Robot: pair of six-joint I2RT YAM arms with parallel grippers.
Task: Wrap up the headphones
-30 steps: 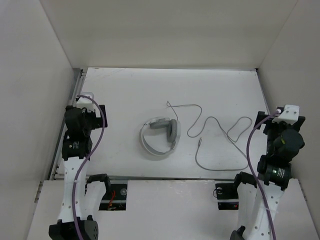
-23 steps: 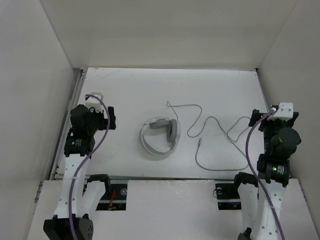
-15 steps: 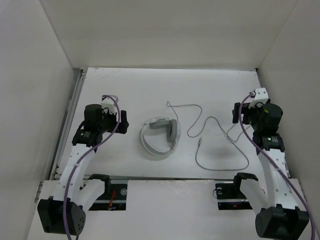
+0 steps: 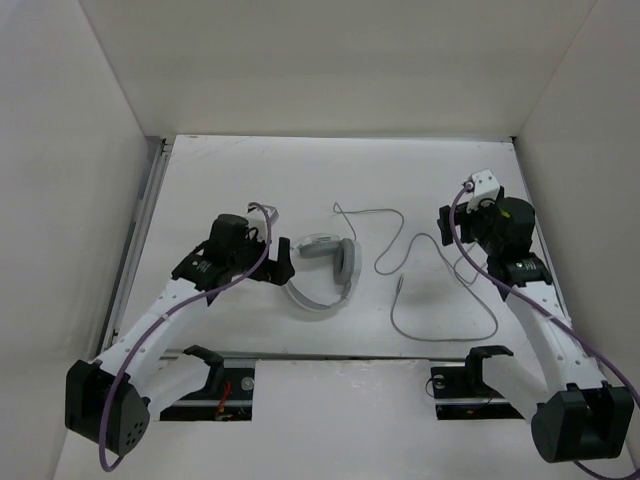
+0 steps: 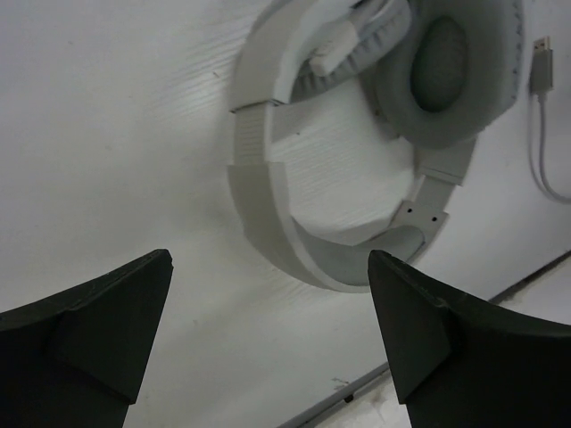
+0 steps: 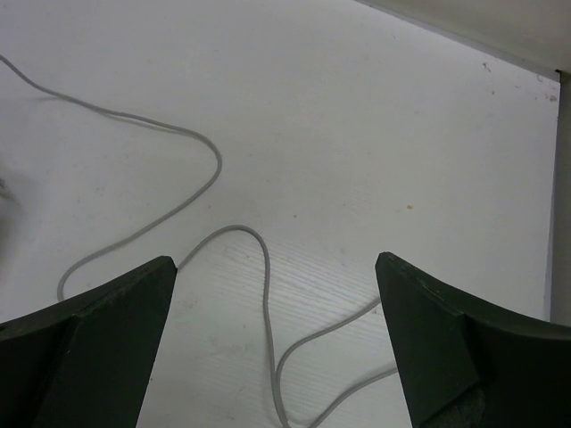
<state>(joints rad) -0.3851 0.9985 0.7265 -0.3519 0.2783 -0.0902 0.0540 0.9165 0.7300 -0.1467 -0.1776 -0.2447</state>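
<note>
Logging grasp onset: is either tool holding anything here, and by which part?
Nothing is held. The left tool is open near the headphones; the right tool is open over the cord.

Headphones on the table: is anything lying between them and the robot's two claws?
Nothing visible does. The open left gripper hangs right beside the headphones, and the open right gripper hangs over the loose cord, with only bare table around them.

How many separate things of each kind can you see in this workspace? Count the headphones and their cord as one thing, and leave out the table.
Headphones: 1
Robot arms: 2 (left arm, right arm)
Total: 3
</note>
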